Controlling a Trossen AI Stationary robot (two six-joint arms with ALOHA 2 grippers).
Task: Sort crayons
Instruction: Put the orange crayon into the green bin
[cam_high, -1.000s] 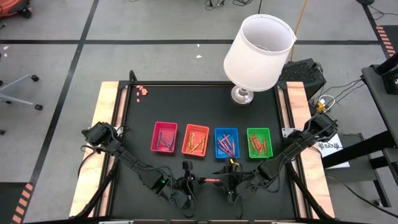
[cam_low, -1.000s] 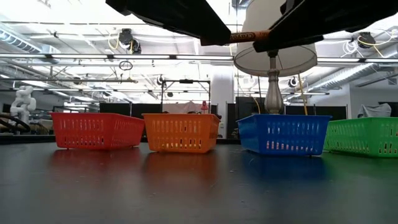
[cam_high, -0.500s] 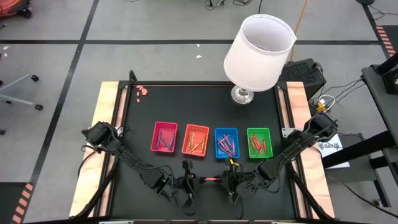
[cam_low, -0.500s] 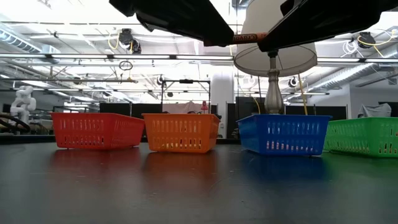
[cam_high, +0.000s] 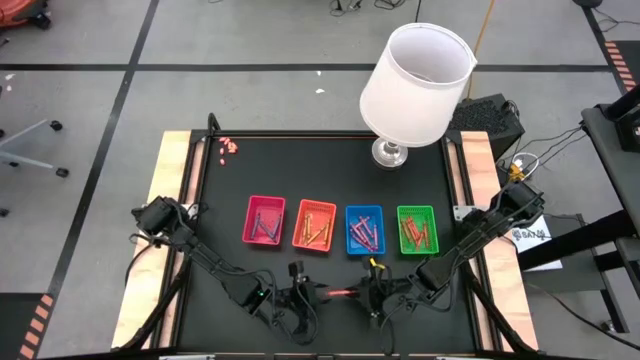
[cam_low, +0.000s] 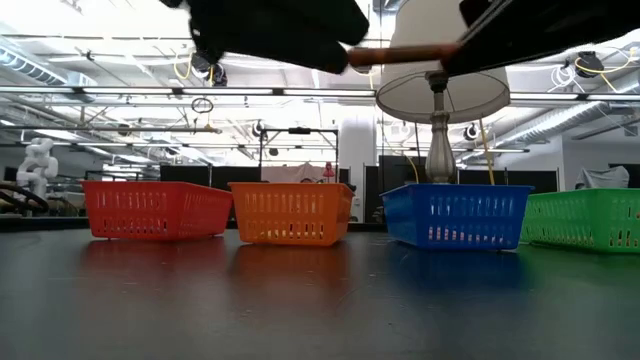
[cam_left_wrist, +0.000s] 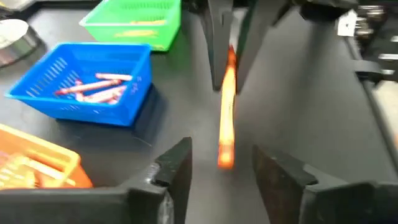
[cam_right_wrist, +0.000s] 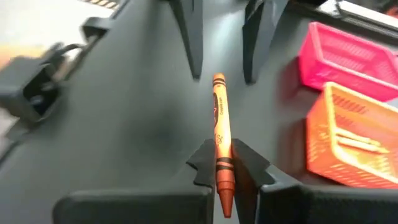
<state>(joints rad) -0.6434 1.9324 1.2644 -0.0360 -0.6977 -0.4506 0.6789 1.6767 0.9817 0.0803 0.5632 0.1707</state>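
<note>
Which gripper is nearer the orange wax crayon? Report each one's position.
Right. The right gripper is shut on the orange wax crayon, holding one end. The left gripper stands open around the other end, fingers apart from it.

A big robotics lab: exposed ceiling pipes (cam_low: 150, 95), taped concrete floor (cam_high: 90, 90), cables, a white humanoid robot (cam_low: 35, 165) beyond.
</note>
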